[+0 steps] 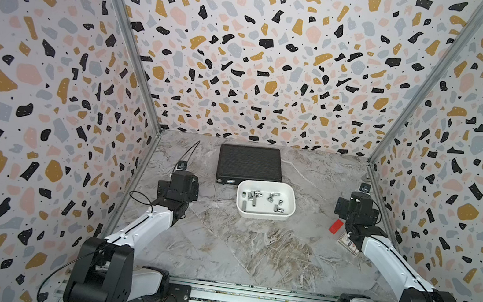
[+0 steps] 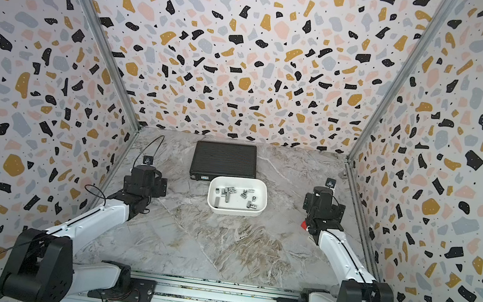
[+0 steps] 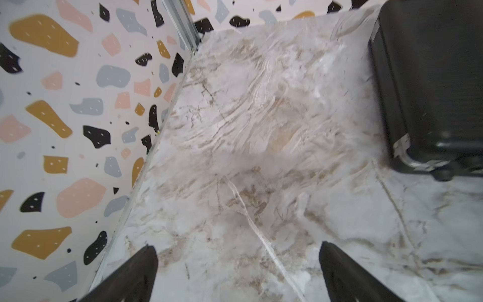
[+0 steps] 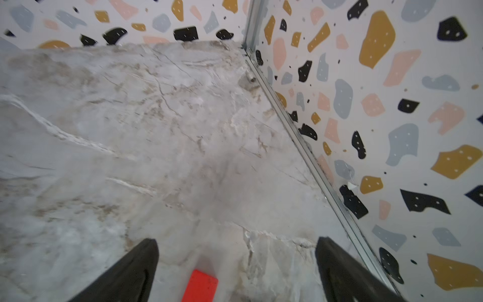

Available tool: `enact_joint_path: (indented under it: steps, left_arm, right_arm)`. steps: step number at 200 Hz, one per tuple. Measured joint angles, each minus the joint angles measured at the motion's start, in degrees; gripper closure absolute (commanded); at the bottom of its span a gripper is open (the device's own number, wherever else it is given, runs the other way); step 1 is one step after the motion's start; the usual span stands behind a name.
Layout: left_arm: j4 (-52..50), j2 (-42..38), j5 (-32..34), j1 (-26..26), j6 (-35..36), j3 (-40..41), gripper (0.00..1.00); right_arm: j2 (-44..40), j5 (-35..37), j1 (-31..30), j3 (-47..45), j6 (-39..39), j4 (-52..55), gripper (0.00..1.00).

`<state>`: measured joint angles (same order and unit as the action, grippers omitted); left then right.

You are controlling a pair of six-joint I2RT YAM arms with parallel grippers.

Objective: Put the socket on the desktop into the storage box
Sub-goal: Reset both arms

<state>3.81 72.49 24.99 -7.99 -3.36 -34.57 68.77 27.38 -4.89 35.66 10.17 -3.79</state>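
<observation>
The white storage box [image 1: 263,215] [image 2: 236,211] stands mid-desktop [image 1: 252,249], just in front of a black case. Several shiny metal sockets [image 1: 256,194] [image 2: 230,189] lie inside it. No socket shows loose on the marble in any view. My left gripper [image 1: 179,183] [image 2: 146,180] hangs by the left wall, well left of the box. In the left wrist view the left gripper [image 3: 237,247] is open over bare marble. My right gripper [image 1: 357,206] [image 2: 323,201] hangs by the right wall. In the right wrist view the right gripper [image 4: 236,240] is open and holds nothing.
A black ribbed case [image 1: 249,164] [image 3: 431,86] lies shut behind the box. A small red block [image 1: 335,226] [image 4: 200,286] rests on the desktop under the right gripper, with a printed card [image 1: 349,242] beside it. Speckled walls close in on three sides.
</observation>
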Motion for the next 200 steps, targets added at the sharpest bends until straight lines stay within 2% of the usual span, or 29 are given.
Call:
enact_joint_path:
  steps: [36, 75, 106, 118, 158, 179, 200]
  left_arm:
    - [13.4, 3.7, -1.2, 0.0, 0.5, 6.8, 0.0]
    - [30.8, 7.8, -5.5, 0.0, 2.0, 14.6, 0.0]
    - [36.3, 9.8, -7.2, -0.1, 2.8, 16.3, 0.0]
    - [38.5, 9.7, -7.0, -0.3, 2.9, 16.3, 0.0]
    - [43.6, 9.7, -4.7, -2.8, 4.0, 17.3, 0.0]
    - [44.0, 9.8, -4.6, -2.5, 4.2, 17.3, 0.0]
    - [43.1, 9.9, -7.4, -0.2, 4.0, 16.8, 0.0]
  right_arm:
    - [2.5, -0.3, 0.8, -7.9, -2.0, -12.6, 0.01]
    - [6.8, -3.4, 0.8, -16.6, -5.2, -29.8, 0.0]
    - [16.4, -7.5, 0.8, -21.6, -7.7, -46.6, 0.0]
    - [18.6, -8.5, 0.8, -21.2, -8.0, -46.9, 0.0]
    - [18.3, -10.0, 0.7, -19.5, -9.2, -50.9, 0.0]
    - [18.3, -13.1, 0.7, -19.0, -10.3, -50.2, 0.0]
    - [18.3, -15.5, 0.8, -18.0, -11.1, -49.4, 0.0]
